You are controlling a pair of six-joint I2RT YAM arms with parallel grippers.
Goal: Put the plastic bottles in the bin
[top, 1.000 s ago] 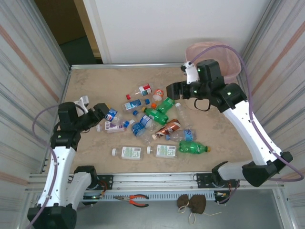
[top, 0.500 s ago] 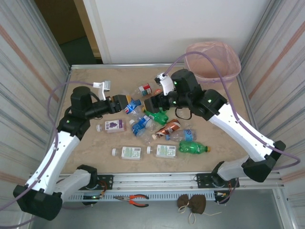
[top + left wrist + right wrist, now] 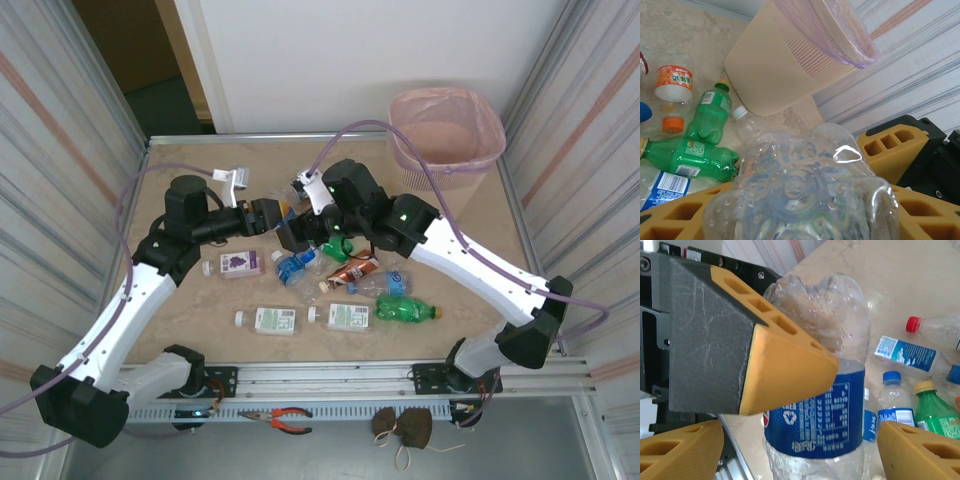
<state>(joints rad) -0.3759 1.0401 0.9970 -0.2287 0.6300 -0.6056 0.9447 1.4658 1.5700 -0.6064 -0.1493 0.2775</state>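
One bin (image 3: 445, 130). About ten plastic bottles (image 3: 272, 320) can be counted from above, possibly more where they overlap. Two of them carry white-and-green labels, one brown-labelled bottle (image 3: 350, 270) and one purple-labelled bottle (image 3: 238, 263) show, and two green bottles (image 3: 405, 310). The left wrist view shows two green bottles (image 3: 710, 115). One pair of pliers (image 3: 290, 418), one brown pouch (image 3: 403, 427).

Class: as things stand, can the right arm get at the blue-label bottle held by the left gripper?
Probably yes. The right gripper stands open on either side of the bottle at its label. The left gripper clamps it nearer the base, leaving the label free.
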